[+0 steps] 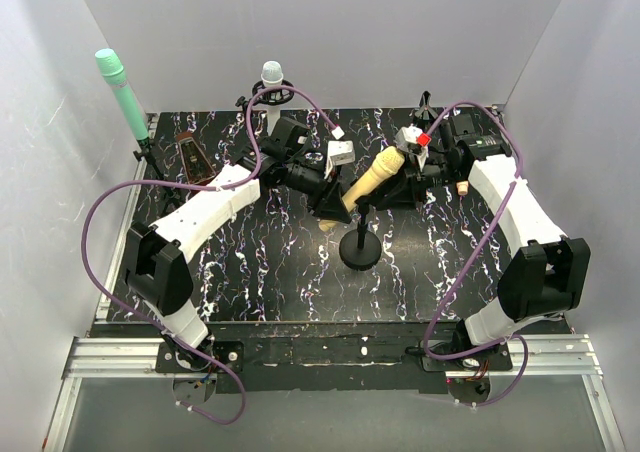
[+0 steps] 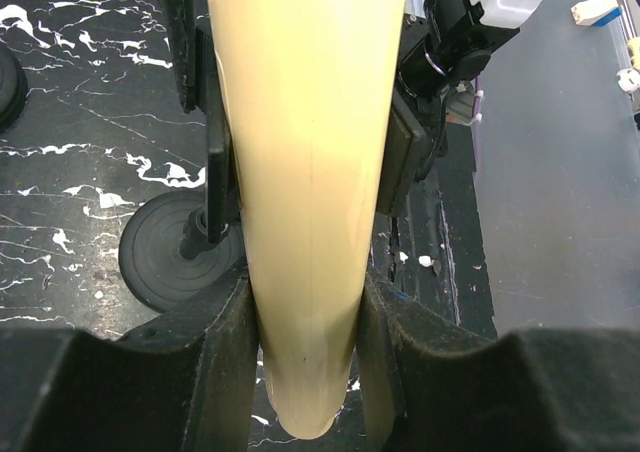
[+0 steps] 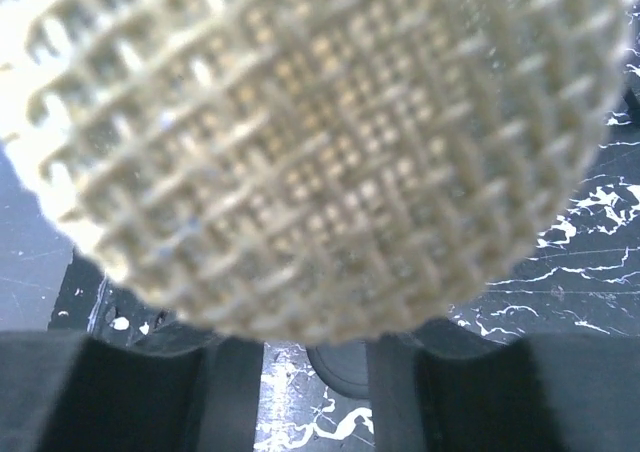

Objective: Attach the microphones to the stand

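Left wrist shows left jaws gripping the yellow microphone (image 2: pixel 305 172) by its tail, head slanting toward the right jaws, whose state I cannot tell; stand (image 2: pixel 172 257) just beside

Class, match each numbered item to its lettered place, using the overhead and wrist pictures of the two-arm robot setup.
Items:
1. mint green microphone
2. white microphone
3. yellow microphone
4. round stand base

Places:
A. gripped by the left end effector
B. at the far left edge, leaning
C. flat on the table, near the middle
D. at the back, upright

Pairs: 1-B, 2-D, 3-A, 4-C
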`<move>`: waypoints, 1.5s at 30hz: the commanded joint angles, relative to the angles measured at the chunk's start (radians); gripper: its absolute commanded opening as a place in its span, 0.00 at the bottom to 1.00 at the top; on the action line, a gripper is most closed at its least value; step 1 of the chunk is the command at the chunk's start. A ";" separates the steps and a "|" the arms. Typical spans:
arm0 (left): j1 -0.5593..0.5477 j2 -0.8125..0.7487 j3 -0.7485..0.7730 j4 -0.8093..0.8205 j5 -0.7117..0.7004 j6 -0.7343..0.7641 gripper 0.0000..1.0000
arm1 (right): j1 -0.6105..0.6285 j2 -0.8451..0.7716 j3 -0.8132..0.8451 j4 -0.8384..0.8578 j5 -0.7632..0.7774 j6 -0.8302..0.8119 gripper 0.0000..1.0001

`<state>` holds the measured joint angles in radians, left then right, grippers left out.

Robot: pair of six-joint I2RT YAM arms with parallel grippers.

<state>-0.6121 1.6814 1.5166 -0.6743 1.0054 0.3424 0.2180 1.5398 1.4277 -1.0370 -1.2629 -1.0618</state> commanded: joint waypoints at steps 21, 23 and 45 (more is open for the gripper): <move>0.000 0.044 0.063 -0.062 -0.097 0.001 0.00 | -0.020 -0.012 -0.076 -0.021 -0.216 -0.020 0.47; 0.000 0.055 0.073 -0.079 -0.093 0.006 0.00 | -0.020 0.002 -0.058 -0.040 -0.216 -0.020 0.23; -0.002 0.080 0.137 -0.137 -0.160 -0.028 0.00 | -0.031 -0.032 -0.082 -0.040 -0.242 0.006 0.83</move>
<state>-0.6266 1.7443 1.6344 -0.7986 0.9451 0.3588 0.1795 1.5547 1.3590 -1.0451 -1.4261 -1.0748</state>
